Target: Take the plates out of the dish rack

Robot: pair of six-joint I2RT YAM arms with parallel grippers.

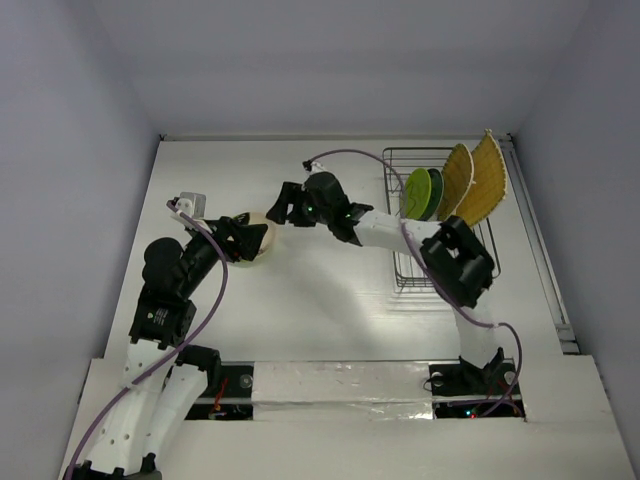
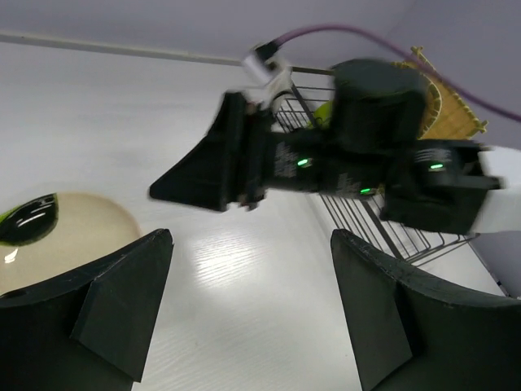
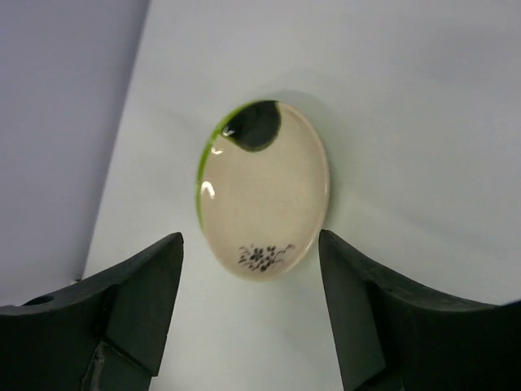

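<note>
Cameras: one overhead, two wrist.
Overhead looks down from behind near edge, whole bench (image 1: 320, 300). Left wrist faces far right corner, close; right wrist faces left edge. All share the cream plate (image 3: 264, 191).

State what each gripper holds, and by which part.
Nothing. The left gripper and the right gripper both show open, empty jaws; the cream plate lies free, ungripped.

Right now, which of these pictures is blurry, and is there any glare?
Left wrist view: the right arm crossing the frame is motion-smeared, the dish rack behind it soft. Right wrist view: motion-blurred, with small glints on the cream plate. Top view: a pale sheen on the table.
</note>
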